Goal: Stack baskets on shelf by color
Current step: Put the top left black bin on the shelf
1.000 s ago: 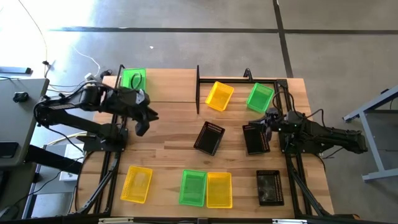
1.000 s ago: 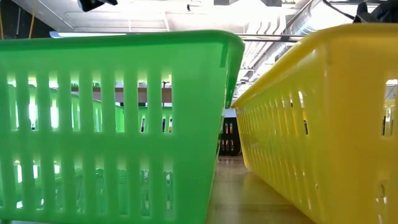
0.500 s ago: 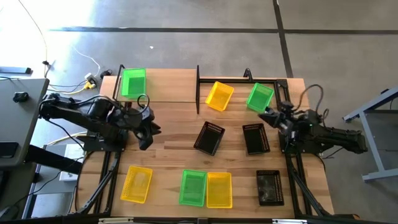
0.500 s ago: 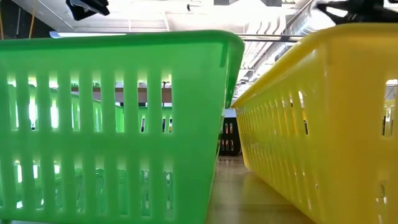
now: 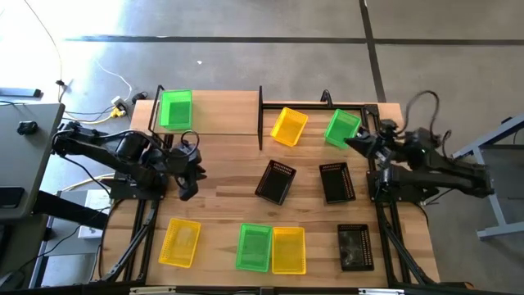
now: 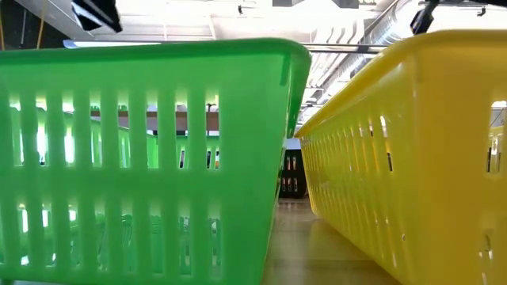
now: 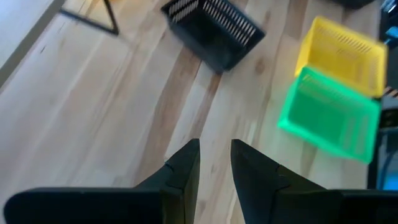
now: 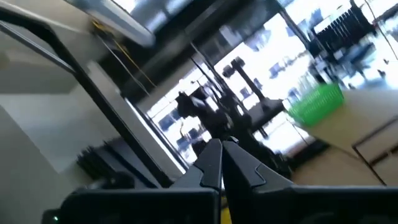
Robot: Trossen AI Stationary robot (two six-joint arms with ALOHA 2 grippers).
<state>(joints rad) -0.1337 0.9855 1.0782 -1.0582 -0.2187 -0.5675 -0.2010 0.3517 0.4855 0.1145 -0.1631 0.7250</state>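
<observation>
Glossy perforated plastic baskets [image 5: 270, 247] sit on a smooth, light-wood table [image 5: 221, 192].

Two matte-black jointed arms w/ looped black cables, tapered black two-finger hands [image 7: 214, 163]

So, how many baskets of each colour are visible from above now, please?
Green baskets: 3
Yellow baskets: 3
Black baskets: 3
Total: 9
</observation>
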